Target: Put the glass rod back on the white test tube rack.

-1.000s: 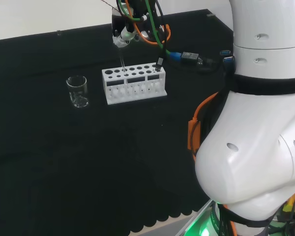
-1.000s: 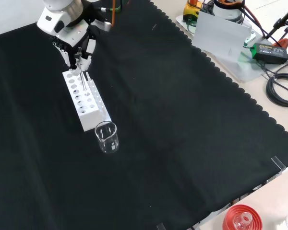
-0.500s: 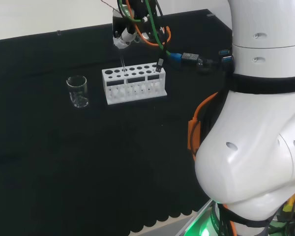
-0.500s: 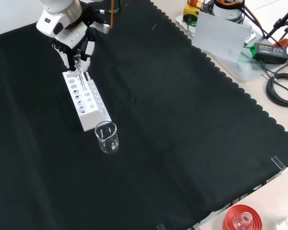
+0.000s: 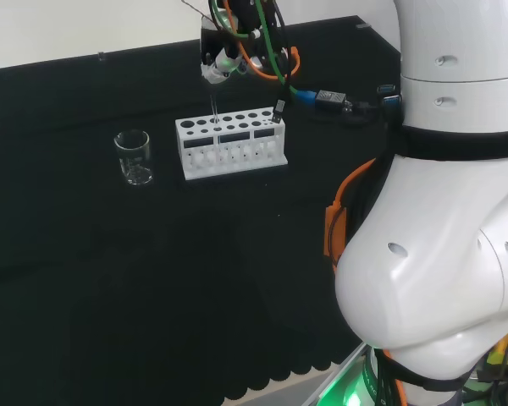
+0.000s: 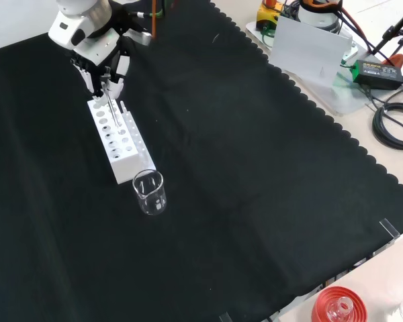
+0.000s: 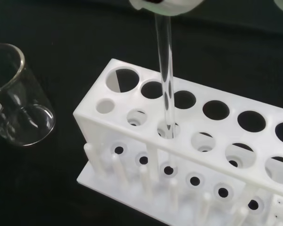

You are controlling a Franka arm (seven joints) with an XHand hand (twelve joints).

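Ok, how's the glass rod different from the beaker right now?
The glass rod is a thin upright stick, held by the hand, its lower end in a hole of the white rack. The beaker is wide, open-topped, and stands free on the black cloth beside the rack. Both are clear glass.

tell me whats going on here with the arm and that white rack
The robot's hand holds a glass rod upright over the white test tube rack and is putting it back. In the wrist view the rod's lower end has entered one of the rack's top holes, near the end closest to the beaker. The fingers are pinched on the rod's top, so it has not been let go. The beaker stands apart from the rack on the black cloth.
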